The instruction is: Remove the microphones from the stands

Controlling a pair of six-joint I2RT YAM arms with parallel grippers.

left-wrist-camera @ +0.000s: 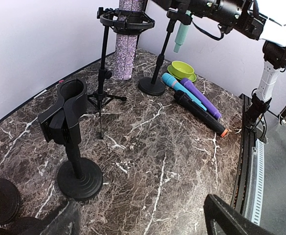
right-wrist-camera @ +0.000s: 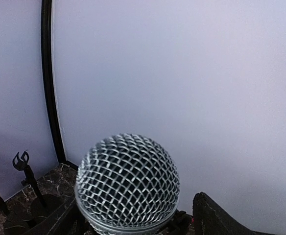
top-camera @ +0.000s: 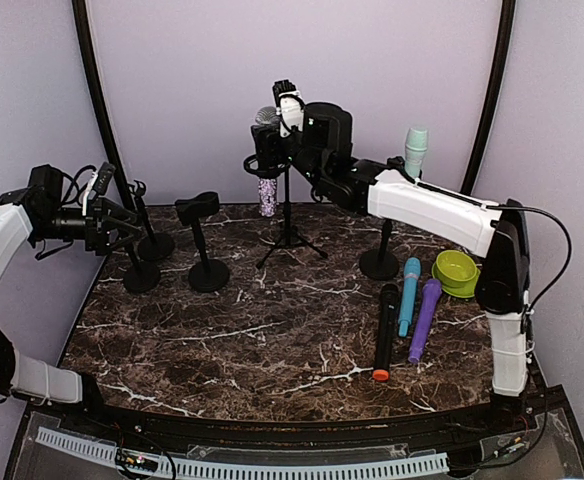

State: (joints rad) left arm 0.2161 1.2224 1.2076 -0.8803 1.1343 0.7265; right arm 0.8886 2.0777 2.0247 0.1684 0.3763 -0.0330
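Note:
The microphone [top-camera: 267, 197] has a glittery silver body and a mesh head [right-wrist-camera: 127, 181]. It stands upright in the black ring of the tripod stand [top-camera: 290, 235] at the back centre, and it also shows in the left wrist view as the microphone [left-wrist-camera: 126, 54] in its stand [left-wrist-camera: 104, 73]. My right gripper [top-camera: 278, 113] is at the head, and in the right wrist view this gripper [right-wrist-camera: 133, 210] is open, a finger on each side of the mesh with a gap at the right finger [right-wrist-camera: 216, 218]. My left gripper [top-camera: 122, 225] hovers open at the far left, and the left wrist view shows only bare marble between its fingers [left-wrist-camera: 138, 215].
Three empty black clip stands [top-camera: 209, 270] [top-camera: 142, 275] [top-camera: 155, 245] stand at the left. A teal microphone [top-camera: 415, 150] sits in a round-based stand [top-camera: 380, 263] at the right. Black [top-camera: 384, 330], blue [top-camera: 409, 295] and purple [top-camera: 424, 320] microphones lie beside a green bowl [top-camera: 456, 272].

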